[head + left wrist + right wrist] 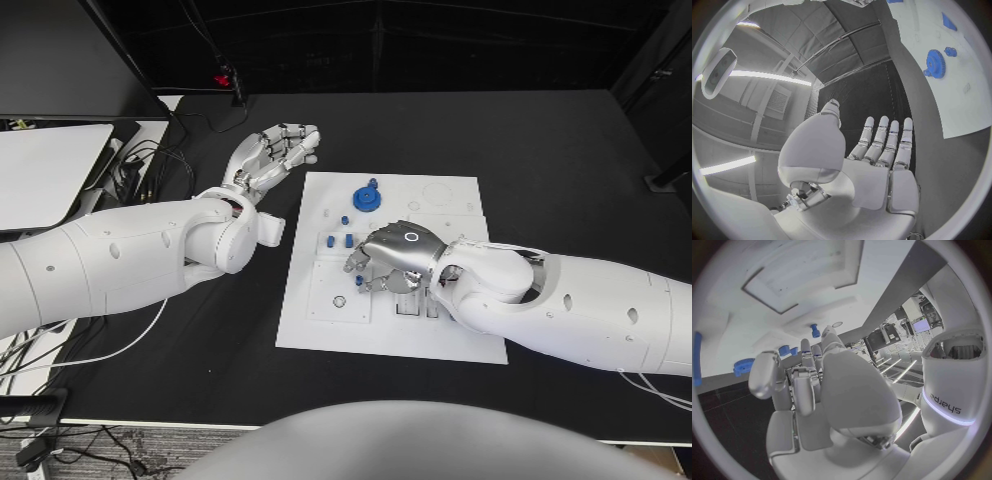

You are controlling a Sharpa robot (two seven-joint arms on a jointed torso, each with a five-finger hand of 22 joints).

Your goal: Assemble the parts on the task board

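**Assembly barely begun, most parts loose on the board**

Parts lie scattered on the board point(433, 340), the white plate at the middle of the table point(577, 150). A blue gear point(366, 199) sits near the board's far edge with a small blue piece point(374, 184) just beyond it, and a few small blue pegs point(340, 241) lie in a loose cluster nearer the middle, just beside the right hand. From this I judge the task to be at an early stage: the gear may already be on its post, but the pegs look unplaced, and outlined recesses on the far right of the board appear unfilled.

The right hand point(387, 262) hovers low over the middle of the board, fingers curled downward and drawn together toward the pegs. Whether it pinches a part I cannot tell; the palm covers whatever lies beneath it, and the right wrist view shows fingers close together with blue pieces past the fingertips, not clearly between them.

The left hand point(274, 155) is held off the board's far left corner, above the bare table, palm up, fingers point(886, 142) straight, slightly apart and holding nothing.

Hard to make out: a small ring-like mark point(339, 301) on the board's near left part and dark slots on its near part, right of the middle, which could be fixtures or seated parts. The board under the right forearm is hidden.
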